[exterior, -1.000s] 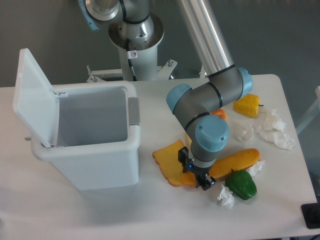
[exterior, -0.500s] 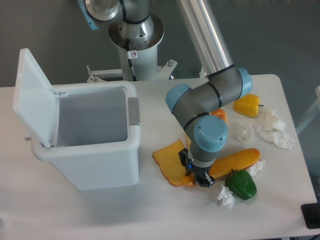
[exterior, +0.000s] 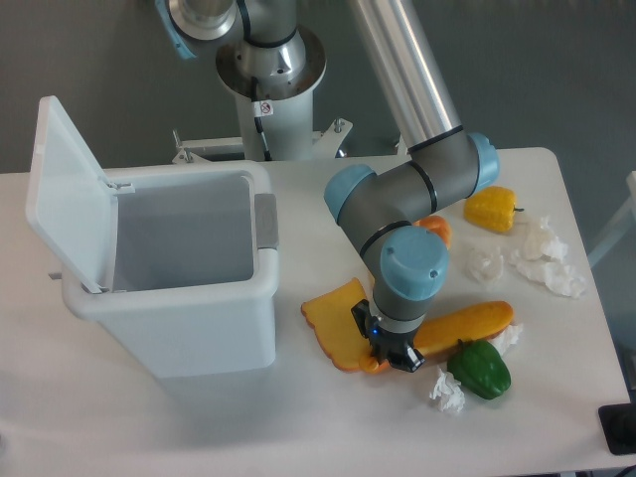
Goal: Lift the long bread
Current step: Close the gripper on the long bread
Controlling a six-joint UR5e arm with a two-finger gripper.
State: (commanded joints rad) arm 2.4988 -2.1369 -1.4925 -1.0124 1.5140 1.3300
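The long bread point(exterior: 467, 324) is a glossy orange-golden loaf lying slantwise on the white table right of centre, with its right end higher in the picture. My gripper point(exterior: 393, 360) points straight down over the loaf's left end, which pokes out beside it. The black fingers show below the blue-capped wrist, drawn together at the loaf's left end, but any grip on the loaf does not show clearly.
A flat orange toast slice point(exterior: 333, 318) lies just left of the gripper. A green pepper point(exterior: 480, 368) touches the loaf's lower side. Crumpled white paper point(exterior: 547, 260) and a yellow pepper point(exterior: 492, 209) lie to the right. An open white bin point(exterior: 169, 328) stands left.
The wrist and gripper have shifted a little to the left. The long bread's right end has dropped slightly in the picture.
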